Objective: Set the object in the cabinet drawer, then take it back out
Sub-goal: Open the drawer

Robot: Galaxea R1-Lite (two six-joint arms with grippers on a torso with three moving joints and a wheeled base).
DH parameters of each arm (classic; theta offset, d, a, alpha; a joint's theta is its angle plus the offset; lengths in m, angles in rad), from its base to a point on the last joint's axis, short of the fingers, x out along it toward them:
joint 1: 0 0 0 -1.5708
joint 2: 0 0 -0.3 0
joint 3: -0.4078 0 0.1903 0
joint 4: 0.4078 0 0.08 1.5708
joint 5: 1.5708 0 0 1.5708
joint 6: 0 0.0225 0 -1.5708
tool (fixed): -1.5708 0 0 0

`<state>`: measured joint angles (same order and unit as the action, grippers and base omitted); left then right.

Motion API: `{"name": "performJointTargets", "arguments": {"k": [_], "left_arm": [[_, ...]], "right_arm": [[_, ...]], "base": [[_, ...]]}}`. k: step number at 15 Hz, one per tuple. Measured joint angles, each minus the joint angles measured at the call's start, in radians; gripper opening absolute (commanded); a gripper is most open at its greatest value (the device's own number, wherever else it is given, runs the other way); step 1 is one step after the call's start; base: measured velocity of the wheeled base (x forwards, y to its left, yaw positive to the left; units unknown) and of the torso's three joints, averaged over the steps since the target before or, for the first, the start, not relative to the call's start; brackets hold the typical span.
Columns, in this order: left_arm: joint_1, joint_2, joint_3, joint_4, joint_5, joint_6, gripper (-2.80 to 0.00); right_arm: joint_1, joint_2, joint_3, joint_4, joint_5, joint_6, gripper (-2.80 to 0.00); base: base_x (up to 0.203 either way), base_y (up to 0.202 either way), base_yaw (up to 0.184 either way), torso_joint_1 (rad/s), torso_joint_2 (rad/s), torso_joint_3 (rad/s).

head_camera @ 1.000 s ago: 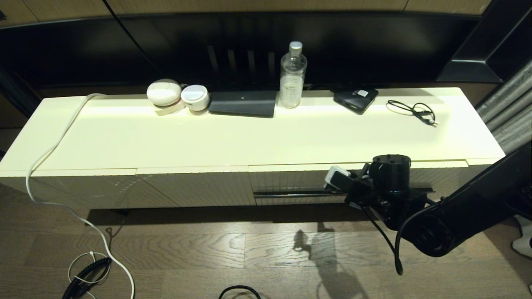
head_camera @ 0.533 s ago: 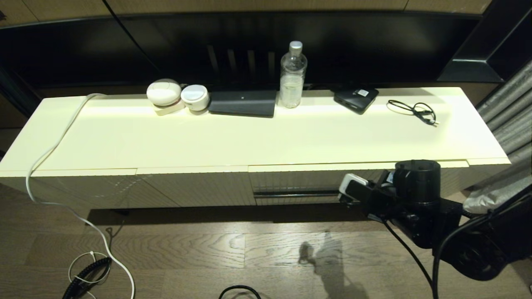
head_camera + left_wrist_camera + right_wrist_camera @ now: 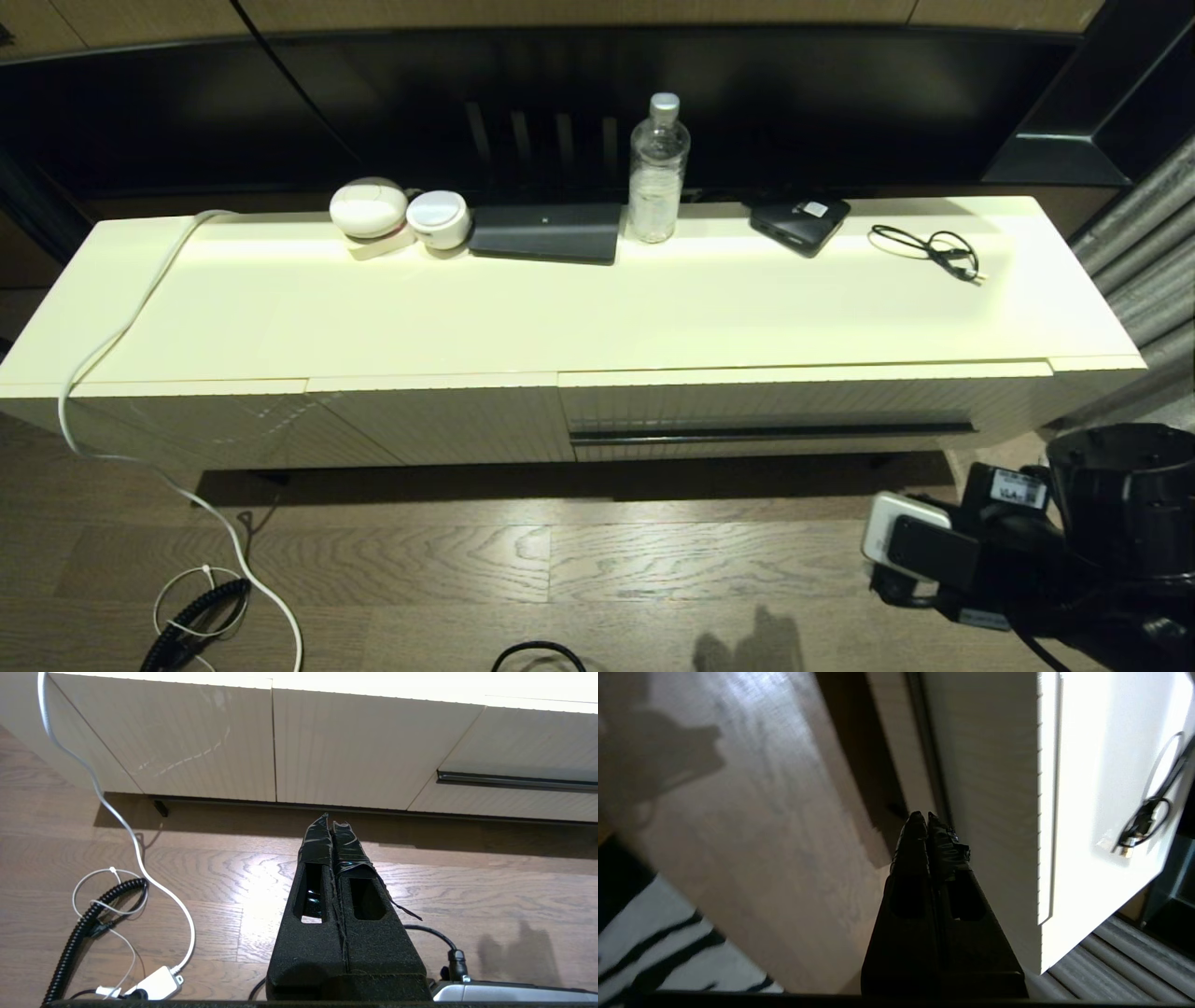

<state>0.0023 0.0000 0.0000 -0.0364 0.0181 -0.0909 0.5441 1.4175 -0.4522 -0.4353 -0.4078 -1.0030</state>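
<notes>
The black umbrella is out of view in every frame. The cabinet drawer [image 3: 775, 403] is closed, its ribbed front flush with the cabinet and its dark handle slot [image 3: 770, 432] fully exposed. My right arm [image 3: 1036, 551] hangs at the bottom right, over the floor and away from the drawer. In the right wrist view my right gripper [image 3: 927, 816] is shut with nothing in it, and the drawer front [image 3: 985, 765] lies beyond it. My left gripper [image 3: 331, 820] is shut and empty above the wooden floor, facing the cabinet doors, with the drawer [image 3: 514, 760] off to one side.
On the cabinet top [image 3: 560, 308] stand a clear bottle [image 3: 657, 173], a flat black box with a white sticker [image 3: 799, 222], a thin black cable coil [image 3: 929, 248], a dark slab [image 3: 546, 233] and two white round items [image 3: 397, 215]. A white cord [image 3: 121, 373] trails to the floor.
My right arm has drawn back from the drawer's handle slot, moving up and to the right. The drawer stays closed.
</notes>
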Motion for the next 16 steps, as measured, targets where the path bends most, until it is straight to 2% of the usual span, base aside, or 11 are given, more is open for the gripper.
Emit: {"name": "performJointTargets", "arguments": {"k": [2,3,9,10,12,14,16], "left_arm": [[0.000,0.000,0.000,0.000,0.000,0.000,-2.80],[0.000,0.000,0.000,0.000,0.000,0.000,-2.80],[0.001,0.000,0.000,0.000,0.000,0.000,-2.80],[0.001,0.000,0.000,0.000,0.000,0.000,-2.80],[0.000,0.000,0.000,0.000,0.000,-0.001,-2.80],[0.000,0.000,0.000,0.000,0.000,0.000,-2.80],[0.000,0.000,0.000,0.000,0.000,0.000,-2.80]], "right_arm": [[0.022,-0.094,0.012,0.172,0.059,0.001,-2.80],[0.029,-0.124,0.012,0.231,0.097,0.001,0.00],[0.030,-0.086,-0.025,0.287,0.265,-0.012,0.00],[0.021,-0.050,-0.040,0.294,0.306,-0.029,0.00],[-0.012,0.029,-0.071,0.303,0.373,-0.112,0.00],[-0.041,0.113,-0.115,0.305,0.400,-0.186,0.00],[-0.069,0.201,-0.174,0.299,0.407,-0.202,0.00]], "base": [[0.000,0.000,0.000,0.000,0.00,0.000],[0.000,0.000,0.000,0.000,0.00,0.000],[0.000,0.000,0.000,0.000,0.00,0.000],[0.000,0.000,0.000,0.000,0.00,0.000],[0.000,0.000,0.000,0.000,0.00,0.000],[0.000,0.000,0.000,0.000,0.00,0.000],[0.000,0.000,0.000,0.000,0.00,0.000]]}}
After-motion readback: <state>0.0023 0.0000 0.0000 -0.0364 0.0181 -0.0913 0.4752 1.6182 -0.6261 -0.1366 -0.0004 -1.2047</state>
